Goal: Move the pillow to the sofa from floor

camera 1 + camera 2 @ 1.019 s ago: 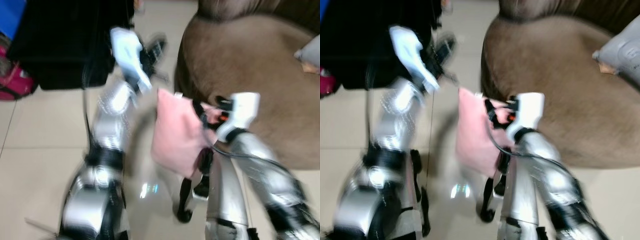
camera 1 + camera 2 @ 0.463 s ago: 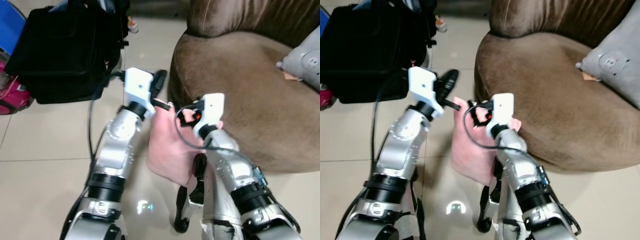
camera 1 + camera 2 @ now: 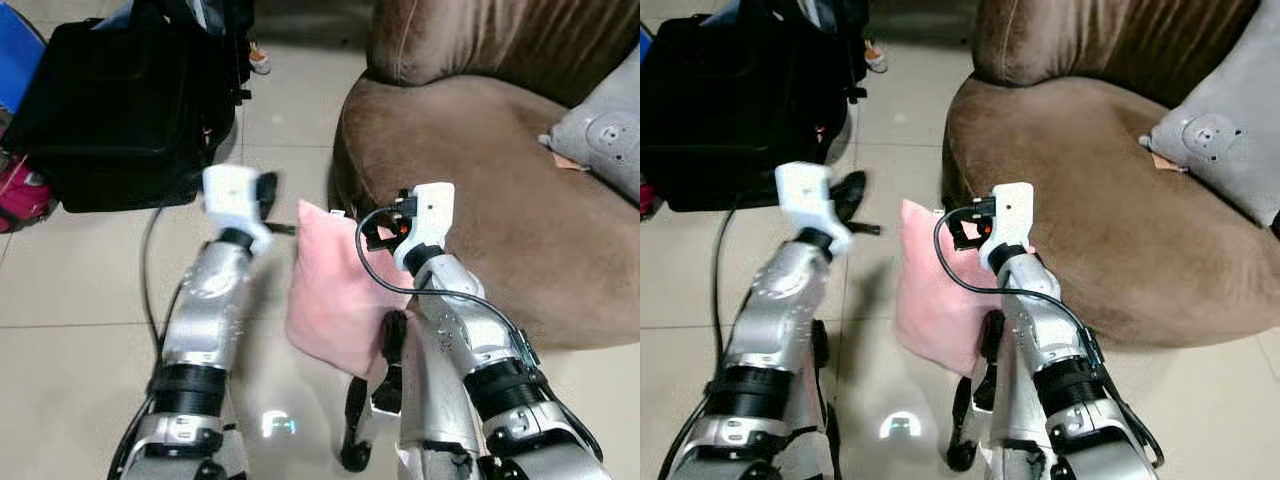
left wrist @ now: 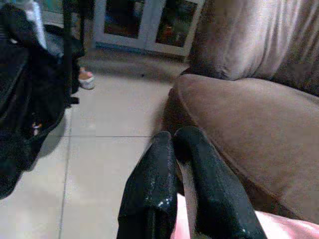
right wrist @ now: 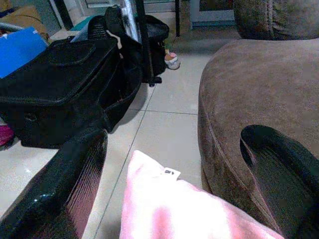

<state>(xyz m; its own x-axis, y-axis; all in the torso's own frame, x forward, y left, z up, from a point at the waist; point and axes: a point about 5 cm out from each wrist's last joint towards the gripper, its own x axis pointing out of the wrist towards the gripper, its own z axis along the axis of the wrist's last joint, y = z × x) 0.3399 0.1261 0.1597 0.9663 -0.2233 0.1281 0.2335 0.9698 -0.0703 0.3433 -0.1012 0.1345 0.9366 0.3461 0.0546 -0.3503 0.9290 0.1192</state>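
1. Two grippers flank one pink pillow (image 3: 335, 295), which rests on the tiled floor (image 3: 80, 290), just beside the front edge of the brown sofa (image 3: 480, 170) and not yet over its seat.
2. The right gripper (image 5: 174, 164) has its fingers spread wide, one on each side of the pillow's top edge; whether they press the fabric I cannot tell from these views, so the hold looks loose at best.
3. The left gripper (image 4: 179, 149) has its fingers clenched together, with pink fabric showing beneath them near the pillow's upper corner; whether it actually pinches that corner I cannot tell.
4. Risk: if only a corner is pinched, the soft pillow may slip free during the lift and drop back to the floor.
5. Risk: the pillow rests below the seat's height, so a swing toward the sofa could drag it against the cushion front and tug it out of the grip.
6. A black bag (image 3: 120, 110) sits well apart on the left; a grey cushion (image 3: 605, 130) already rests on the sofa.
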